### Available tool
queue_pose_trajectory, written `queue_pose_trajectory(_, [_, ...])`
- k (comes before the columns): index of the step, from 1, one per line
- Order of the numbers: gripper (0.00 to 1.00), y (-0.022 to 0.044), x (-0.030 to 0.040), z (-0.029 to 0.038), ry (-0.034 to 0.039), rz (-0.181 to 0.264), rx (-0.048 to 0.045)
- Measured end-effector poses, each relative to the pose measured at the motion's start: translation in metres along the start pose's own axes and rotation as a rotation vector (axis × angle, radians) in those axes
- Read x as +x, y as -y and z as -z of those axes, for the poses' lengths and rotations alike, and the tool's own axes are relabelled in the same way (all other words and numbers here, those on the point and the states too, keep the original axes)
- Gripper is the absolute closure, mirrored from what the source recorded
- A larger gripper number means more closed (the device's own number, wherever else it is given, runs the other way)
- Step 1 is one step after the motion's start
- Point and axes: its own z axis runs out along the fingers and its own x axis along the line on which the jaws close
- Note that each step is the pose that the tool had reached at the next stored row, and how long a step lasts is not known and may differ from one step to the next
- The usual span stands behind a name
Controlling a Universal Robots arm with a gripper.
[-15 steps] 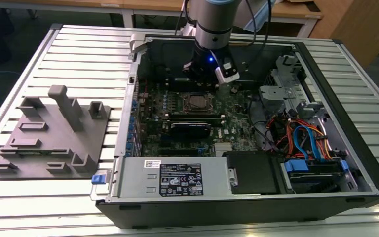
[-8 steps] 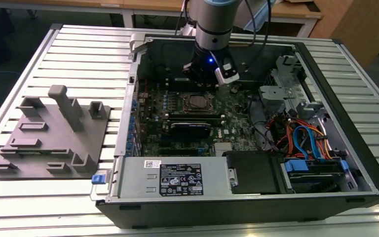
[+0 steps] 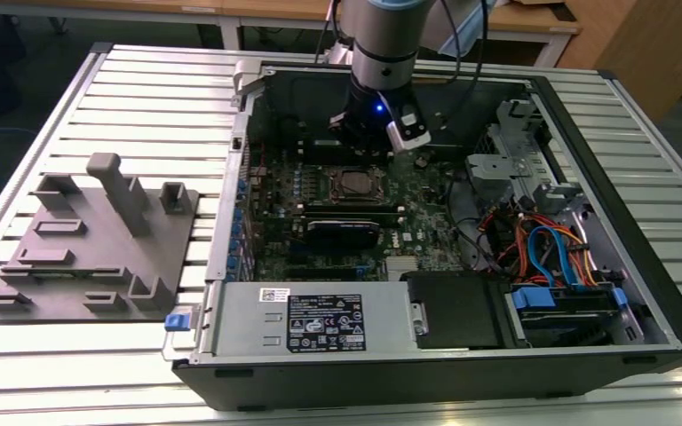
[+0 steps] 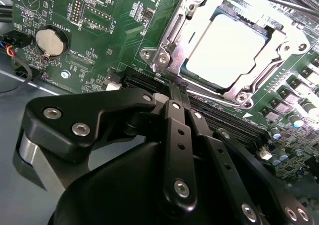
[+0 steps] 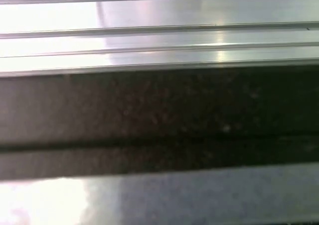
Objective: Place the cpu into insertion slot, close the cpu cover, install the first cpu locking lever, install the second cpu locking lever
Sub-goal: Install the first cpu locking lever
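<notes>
Two black fingers (image 4: 175, 116) of the gripper (image 4: 175, 88) are pressed flat together in the second wrist view, so it's closed with nothing between them, and the tips sit right at the socket's edge, at about 7 o'clock from the cpu (image 4: 227, 51), touching or nearly touching the thin silver lever wire there; can't say for sure which. That cpu is the pale, glare-washed square, sitting flat in the insertion slot (image 4: 164, 56), with the cpu cover (image 4: 198, 23) down around it as a shiny frame, its window showing the chip top. Glare blows out the chip surface and the far side of the frame, so lever positions over there are hard to make out. A round coin cell (image 4: 52, 40) sits on the green board (image 4: 109, 36) well off at 9 o'clock from the socket. In the exterior view the arm (image 3: 383, 53) comes down into the open case (image 3: 460, 373), the gripper (image 3: 365, 158) just at 12 o'clock of the slot (image 3: 354, 184), and the arm's body hides the board behind it. A grey fixture (image 3: 92, 248) sits on the slatted table (image 3: 139, 80) at 9 o'clock of the case. Over in the first wrist view it's blurry: silver slats (image 5: 159, 36) and a dark band (image 5: 159, 120), no detail.
</notes>
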Motion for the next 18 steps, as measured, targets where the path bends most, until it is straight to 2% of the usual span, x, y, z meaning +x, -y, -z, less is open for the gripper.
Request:
queue_pose_trajectory(11, [0.9, -0.0002, 0.0, 0.0014, 0.0001, 0.0, 0.0])
queue_pose_trajectory(18, [0.9, 0.0, 0.0001, -0.001, 0.0003, 0.0, 0.0145])
